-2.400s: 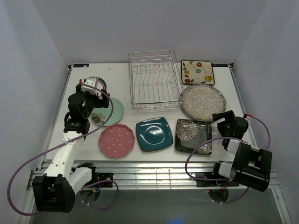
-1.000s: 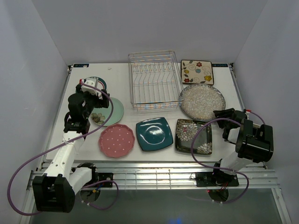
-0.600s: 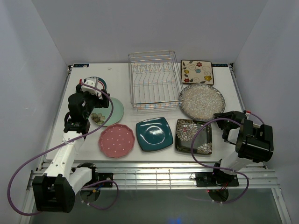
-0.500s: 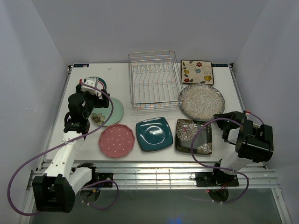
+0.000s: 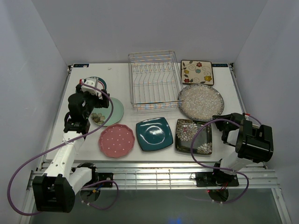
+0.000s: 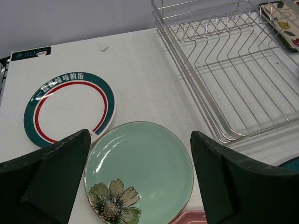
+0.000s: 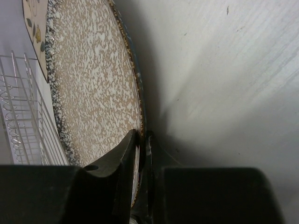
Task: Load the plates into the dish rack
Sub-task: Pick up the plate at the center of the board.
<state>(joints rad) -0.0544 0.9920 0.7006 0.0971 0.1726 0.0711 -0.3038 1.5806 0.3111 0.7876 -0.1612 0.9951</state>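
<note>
My right gripper (image 5: pixel 219 121) (image 7: pixel 142 136) is shut on the near right rim of the speckled grey round plate (image 5: pixel 201 101) (image 7: pixel 93 84), one finger above and one below. The silver wire dish rack (image 5: pixel 154 79) (image 6: pixel 233 70) stands at the back centre with no plates in it. My left gripper (image 5: pixel 93 103) (image 6: pixel 139 140) hangs open above the mint floral plate (image 5: pixel 111 112) (image 6: pixel 145 163), holding nothing. The white teal-rimmed plate (image 6: pixel 70 109) lies just beyond it. Pink dotted (image 5: pixel 116 140), teal square (image 5: pixel 154 133) and black floral square (image 5: pixel 193 136) plates line the front.
A cream floral square plate (image 5: pixel 197 72) lies right of the rack at the back. The grey plate's left edge sits close to the rack's right corner. White walls close in the table (image 5: pixel 121 79) on both sides. Cables loop from both arms near the front edge.
The right gripper has closed from almost fully open onto the grey plate's rim. The plate has shifted slightly to the left. The left arm has not moved.
</note>
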